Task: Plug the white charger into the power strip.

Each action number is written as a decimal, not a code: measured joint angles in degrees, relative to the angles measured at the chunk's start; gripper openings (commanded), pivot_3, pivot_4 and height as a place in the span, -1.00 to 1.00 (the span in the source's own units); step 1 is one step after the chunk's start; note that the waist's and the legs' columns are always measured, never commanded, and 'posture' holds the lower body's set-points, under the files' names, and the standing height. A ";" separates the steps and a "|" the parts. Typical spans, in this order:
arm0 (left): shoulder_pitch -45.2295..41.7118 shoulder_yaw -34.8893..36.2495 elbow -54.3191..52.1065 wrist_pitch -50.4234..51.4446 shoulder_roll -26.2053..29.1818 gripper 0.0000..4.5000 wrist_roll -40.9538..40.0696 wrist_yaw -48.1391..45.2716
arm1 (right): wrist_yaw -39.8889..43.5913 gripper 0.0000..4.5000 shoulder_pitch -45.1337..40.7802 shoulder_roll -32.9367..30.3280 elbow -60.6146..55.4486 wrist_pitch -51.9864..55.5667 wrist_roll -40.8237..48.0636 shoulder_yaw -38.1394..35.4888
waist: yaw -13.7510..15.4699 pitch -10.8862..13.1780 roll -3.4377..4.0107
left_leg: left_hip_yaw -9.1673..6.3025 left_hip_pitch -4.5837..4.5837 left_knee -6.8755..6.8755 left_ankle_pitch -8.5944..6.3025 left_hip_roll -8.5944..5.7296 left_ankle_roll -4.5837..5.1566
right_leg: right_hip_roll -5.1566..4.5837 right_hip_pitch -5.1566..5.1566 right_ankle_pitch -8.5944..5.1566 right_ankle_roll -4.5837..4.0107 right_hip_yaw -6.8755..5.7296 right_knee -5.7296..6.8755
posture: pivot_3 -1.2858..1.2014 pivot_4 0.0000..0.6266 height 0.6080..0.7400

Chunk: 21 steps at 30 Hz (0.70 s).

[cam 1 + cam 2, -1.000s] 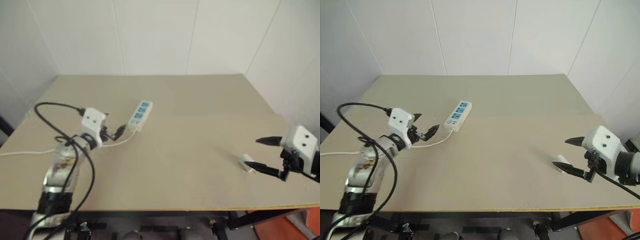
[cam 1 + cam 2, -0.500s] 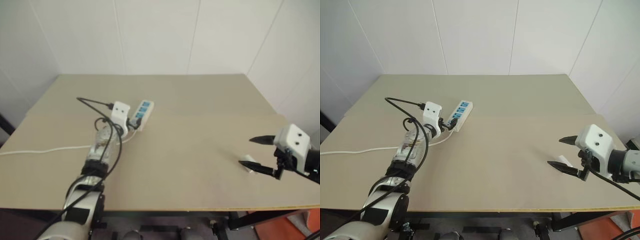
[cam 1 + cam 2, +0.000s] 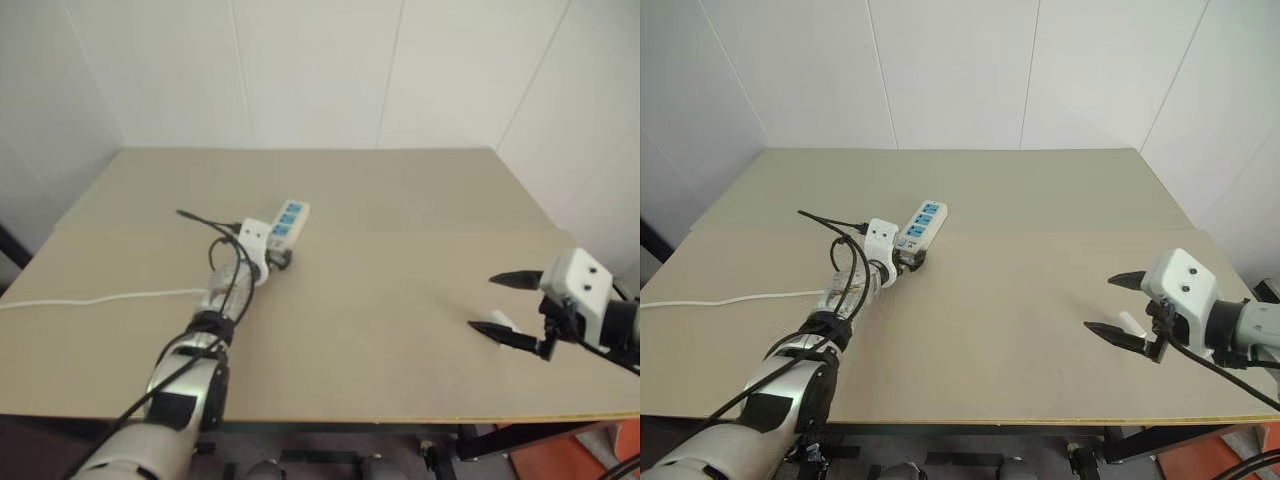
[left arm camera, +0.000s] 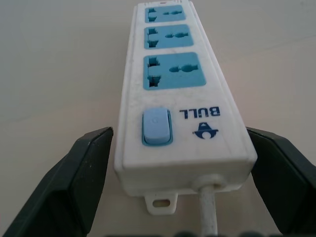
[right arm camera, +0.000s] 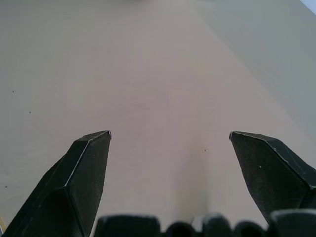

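Note:
The power strip (image 3: 286, 221) lies at the table's middle left, a white bar with three blue socket faces (image 4: 172, 70) and a blue switch (image 4: 156, 127). My left gripper (image 4: 177, 132) is open, low over the table. Its two black fingers (image 4: 81, 175) stand on either side of the strip's switch end, with hardly a gap on either side. The white charger (image 3: 497, 321) lies near the table's right front. My right gripper (image 3: 493, 304) hovers open just beside it, one finger over the charger's near side. Nothing sits between its fingers (image 5: 81, 170).
The strip's white cord (image 3: 100, 297) runs from the switch end across the table (image 3: 380, 290) to its left edge, under my left arm. White walls close off the back and right. The tabletop's front edge runs just below my right gripper.
My left arm has reached forward and down from the table's left side until its open fingers straddle the strip's switch end. The right gripper has barely moved.

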 measured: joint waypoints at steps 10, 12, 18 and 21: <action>-1.84 1.41 7.02 -4.27 -1.51 0.99 0.25 0.94 | -0.77 1.00 -0.02 0.66 -1.70 1.10 1.63 -0.05 | 0.07 0.00 0.00 | 0.00 0.03 0.01 0.00 -0.02 0.00 | -0.01 0.02 0.00 0.01 0.00 0.02 | 0.03 -0.52 1.00; -2.08 1.48 7.88 -5.05 -1.57 0.81 0.50 1.06 | -1.25 1.00 -0.02 0.67 -2.13 1.12 1.90 -0.06 | 0.08 -0.01 -0.01 | -0.01 0.03 0.01 0.00 -0.02 0.00 | -0.01 0.02 0.00 0.01 0.01 0.02 | 0.03 -0.52 1.00; -2.37 1.57 8.71 -5.46 -1.61 0.46 1.37 0.76 | -1.99 1.00 0.14 0.98 -3.05 1.55 2.18 -0.34 | 0.07 -0.02 -0.01 | 0.00 0.06 0.01 0.00 -0.02 0.00 | -0.01 0.05 0.00 0.01 0.01 0.04 | 0.03 -0.52 1.00; -2.45 1.60 8.72 -5.44 -1.50 0.46 1.39 -0.36 | -2.38 1.00 0.46 1.33 -3.18 1.91 2.20 -0.69 | 0.14 -0.02 -0.01 | -0.01 0.05 0.01 0.00 -0.02 0.00 | -0.01 0.05 0.00 0.01 0.00 0.03 | 0.03 -0.52 1.00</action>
